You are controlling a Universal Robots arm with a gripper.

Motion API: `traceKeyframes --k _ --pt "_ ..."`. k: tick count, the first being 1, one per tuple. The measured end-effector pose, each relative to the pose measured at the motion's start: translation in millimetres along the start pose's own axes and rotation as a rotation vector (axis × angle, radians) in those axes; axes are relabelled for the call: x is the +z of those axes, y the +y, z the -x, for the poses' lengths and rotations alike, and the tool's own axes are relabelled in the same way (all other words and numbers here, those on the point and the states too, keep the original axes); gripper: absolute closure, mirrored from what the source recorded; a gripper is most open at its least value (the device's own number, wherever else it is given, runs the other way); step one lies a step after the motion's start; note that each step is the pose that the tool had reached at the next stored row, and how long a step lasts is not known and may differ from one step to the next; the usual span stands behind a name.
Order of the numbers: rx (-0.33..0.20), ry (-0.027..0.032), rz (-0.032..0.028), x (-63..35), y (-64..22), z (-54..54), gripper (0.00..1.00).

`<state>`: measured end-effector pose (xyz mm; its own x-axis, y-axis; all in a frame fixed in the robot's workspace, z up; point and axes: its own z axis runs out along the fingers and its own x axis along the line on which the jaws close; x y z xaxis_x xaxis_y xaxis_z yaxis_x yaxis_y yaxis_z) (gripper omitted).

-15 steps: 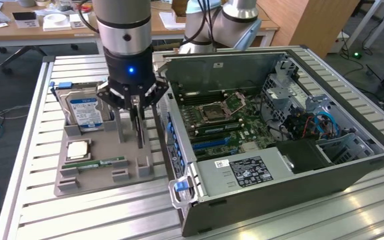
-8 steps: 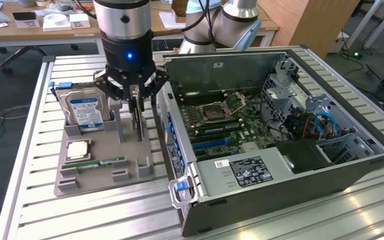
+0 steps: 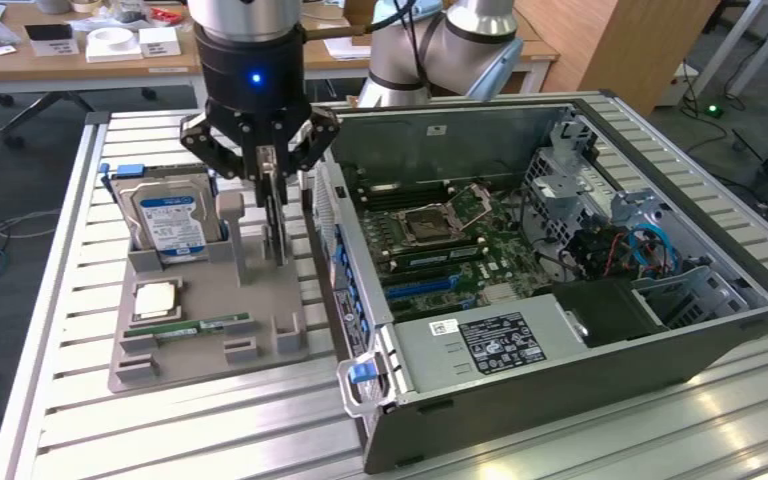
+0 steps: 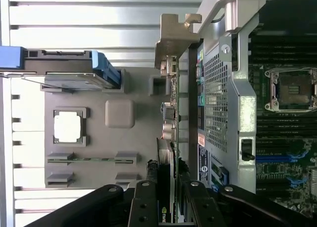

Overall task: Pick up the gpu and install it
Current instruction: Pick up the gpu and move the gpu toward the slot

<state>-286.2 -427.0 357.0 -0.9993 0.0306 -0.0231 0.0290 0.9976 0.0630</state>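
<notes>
The gpu (image 3: 276, 225) is a thin dark card that hangs upright on edge between the fingers of my gripper (image 3: 268, 170), which is shut on its upper edge. It is over the right side of the grey holder tray (image 3: 267, 300), close beside the open computer case (image 3: 544, 300). I cannot tell whether its lower edge still touches the tray. In the wrist view the gpu (image 4: 169, 152) runs edge-on away from my gripper (image 4: 169, 192), and its silver end bracket (image 4: 172, 41) is at the far end, alongside the case's rear wall (image 4: 233, 113).
On the tray stand a silver hard drive with a blue label (image 3: 171, 220), a CPU chip (image 3: 157, 298) and a green RAM stick (image 3: 207, 324). Inside the case, the motherboard (image 3: 444, 250) lies exposed with blue slots. Desks and cables lie beyond the slatted table.
</notes>
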Motion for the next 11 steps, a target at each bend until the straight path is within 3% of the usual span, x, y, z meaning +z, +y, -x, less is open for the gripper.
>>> traceKeyframes --k 11 --pt "0.000 -0.0002 0.0007 -33.9 2.1 0.8 0.74"
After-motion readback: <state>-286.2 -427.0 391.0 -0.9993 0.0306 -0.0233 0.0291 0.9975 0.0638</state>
